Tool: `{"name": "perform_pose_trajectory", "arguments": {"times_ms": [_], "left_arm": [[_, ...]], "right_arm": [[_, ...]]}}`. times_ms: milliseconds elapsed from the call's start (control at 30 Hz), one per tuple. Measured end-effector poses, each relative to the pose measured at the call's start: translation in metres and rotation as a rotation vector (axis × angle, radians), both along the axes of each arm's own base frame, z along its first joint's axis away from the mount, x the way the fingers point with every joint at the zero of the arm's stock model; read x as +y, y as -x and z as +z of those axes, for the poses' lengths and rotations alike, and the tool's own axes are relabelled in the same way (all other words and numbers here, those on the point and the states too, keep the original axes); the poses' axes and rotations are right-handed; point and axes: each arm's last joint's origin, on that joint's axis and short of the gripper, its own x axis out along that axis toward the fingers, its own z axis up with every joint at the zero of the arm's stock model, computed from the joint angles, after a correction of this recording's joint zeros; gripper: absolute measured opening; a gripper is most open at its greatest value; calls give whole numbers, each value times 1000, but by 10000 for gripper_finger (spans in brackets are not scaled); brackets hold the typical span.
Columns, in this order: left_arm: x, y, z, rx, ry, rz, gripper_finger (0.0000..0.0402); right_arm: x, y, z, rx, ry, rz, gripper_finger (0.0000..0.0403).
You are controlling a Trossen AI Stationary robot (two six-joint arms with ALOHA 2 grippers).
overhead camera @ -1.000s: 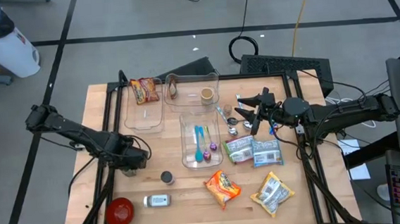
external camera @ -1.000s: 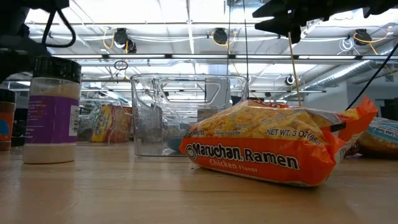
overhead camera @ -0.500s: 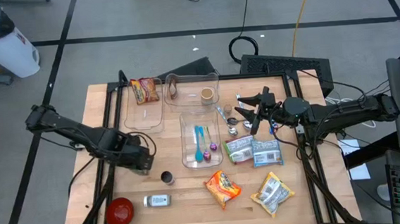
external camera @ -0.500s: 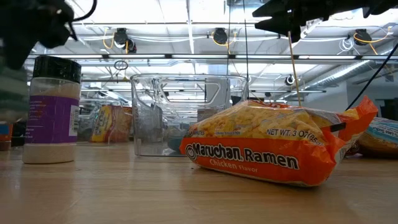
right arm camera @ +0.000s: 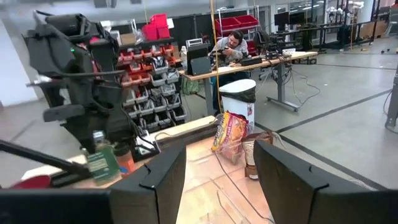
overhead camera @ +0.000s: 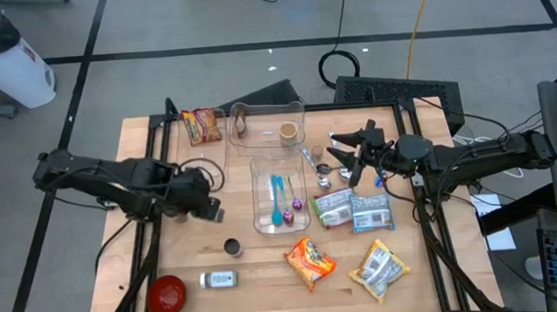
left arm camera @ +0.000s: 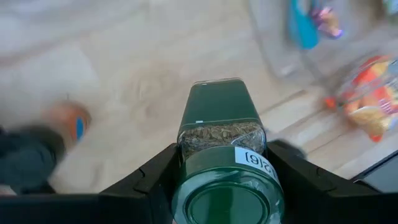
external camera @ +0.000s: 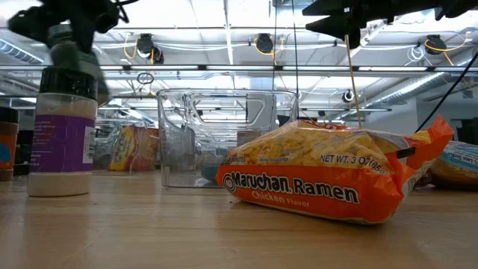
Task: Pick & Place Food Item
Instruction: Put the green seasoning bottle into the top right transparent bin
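Note:
My left gripper (overhead camera: 208, 208) is shut on a clear spice jar of dried herbs with a green lid (left arm camera: 227, 186), held above the wood table left of the middle clear container (overhead camera: 279, 190). The jar shows blurred in the low view (external camera: 76, 56) and beneath my left arm in the right wrist view (right arm camera: 102, 163). My right gripper (overhead camera: 346, 161) is open and empty, held above the table's right half near some spoons. An orange ramen packet (overhead camera: 310, 260) lies near the front edge. My left gripper pinches the jar at its green lid and shoulder (left arm camera: 186, 163) between its two fingers (left arm camera: 155, 183), one on each side. The fingers come from above, pointing down. The jar hangs about upright below them, lid up, clear of the table.
A black-lidded bottle (overhead camera: 232, 247), a lying bottle (overhead camera: 218, 279) and a red bowl (overhead camera: 166, 295) are at the front left. Two more clear containers (overhead camera: 199, 147) (overhead camera: 268, 124) stand at the back. Snack packets (overhead camera: 371, 211) (overhead camera: 380, 269) lie at the right.
My left gripper has risen and gone toward the table's right and far edge, away from the front left. It carries the green-lidded jar, which is now lifted clear of the table and nearer the middle clear container.

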Motion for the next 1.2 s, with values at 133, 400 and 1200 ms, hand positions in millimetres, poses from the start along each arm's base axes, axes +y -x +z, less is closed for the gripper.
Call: {"name": "perform_pose_trajectory", "arguments": {"times_ms": [133,400,1200], "left_arm": [[15,-4,17,-74,-68,-19,208],[51,-16,63,-216,-231,-39,208],[197,-107,101,92,-378,-296,208]], "right_arm": [[0,0,0,-14,-25,1,180],[0,0,1,-19,-25,0,180],[-2,0,-1,12,-2,-5,180]]}}
